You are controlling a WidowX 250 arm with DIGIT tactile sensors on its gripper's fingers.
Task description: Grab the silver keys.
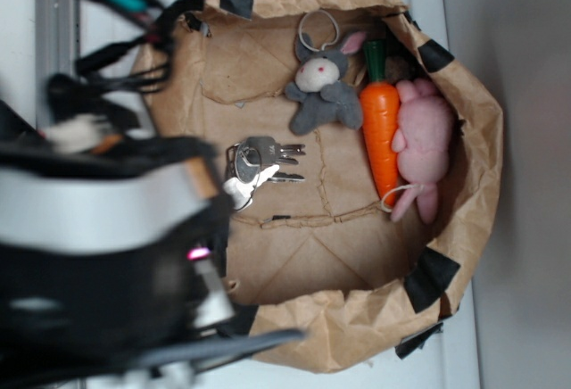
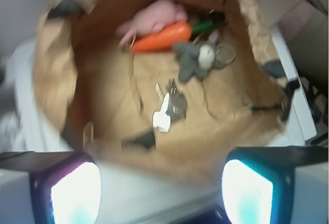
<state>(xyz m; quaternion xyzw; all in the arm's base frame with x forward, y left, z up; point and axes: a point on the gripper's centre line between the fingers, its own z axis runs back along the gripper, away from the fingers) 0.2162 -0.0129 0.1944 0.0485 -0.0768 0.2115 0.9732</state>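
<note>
The keys [image 1: 256, 168] lie on the floor of the paper bag [image 1: 464, 112], near its middle. In the exterior view their long axis runs left to right, blades pointing right toward the carrot [image 1: 381, 130]. My gripper [image 2: 162, 188] stands open, clear of the keys, outside the bag's near rim.

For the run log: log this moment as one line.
phase: approach | hand: open, above bag rim | shiny silver metal keys: untouched on brown paper bag floor | grasp: not yet
</note>
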